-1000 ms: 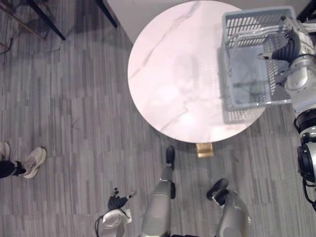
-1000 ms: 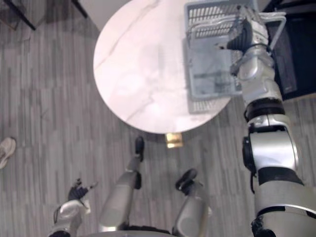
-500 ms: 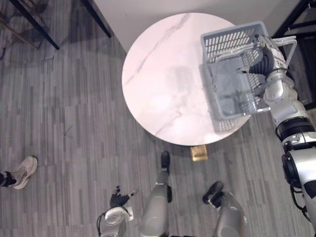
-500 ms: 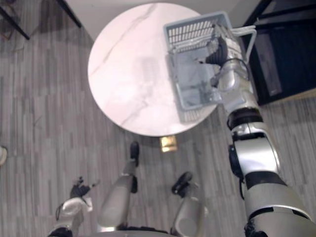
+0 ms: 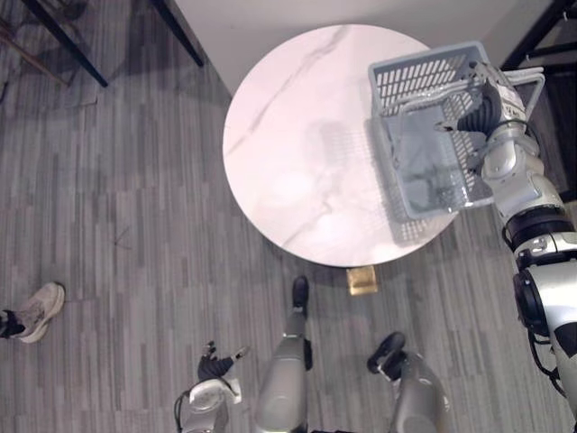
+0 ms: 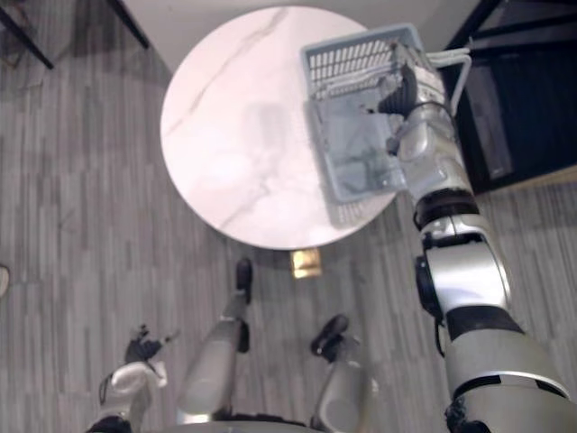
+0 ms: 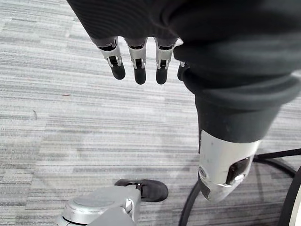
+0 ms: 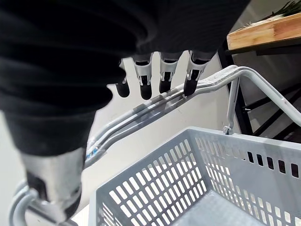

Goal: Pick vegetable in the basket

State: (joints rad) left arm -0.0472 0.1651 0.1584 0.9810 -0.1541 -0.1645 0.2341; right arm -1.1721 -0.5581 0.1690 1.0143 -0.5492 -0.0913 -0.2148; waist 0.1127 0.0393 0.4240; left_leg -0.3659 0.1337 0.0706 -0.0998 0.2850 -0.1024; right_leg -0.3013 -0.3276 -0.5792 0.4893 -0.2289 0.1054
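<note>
A grey slotted plastic basket (image 5: pixel 422 69) sits tilted over the right part of the round white marble table (image 5: pixel 297 162), reaching past the table's edge. I see nothing inside it. My right hand (image 5: pixel 488 110) is at its far right side, with its fingers (image 8: pixel 167 77) open over the paired grey handles (image 8: pixel 155 106). A little above table height hangs my left hand (image 5: pixel 215 368), well short of the table, its fingers (image 7: pixel 136 61) straight and holding nothing. No vegetable can be made out on the table.
A black rack (image 6: pixel 514 99) stands just right of the table, and a wooden board (image 8: pixel 265 30) with something green at its edge lies past the basket. Dark furniture legs (image 5: pixel 63 45) cross the upper left. A person's shoe (image 5: pixel 36 311) is on the floor at far left.
The camera has shifted, so the table and basket sit further left in the picture. The basket stays under my open right hand on the table's right side. The left hand hangs unchanged.
</note>
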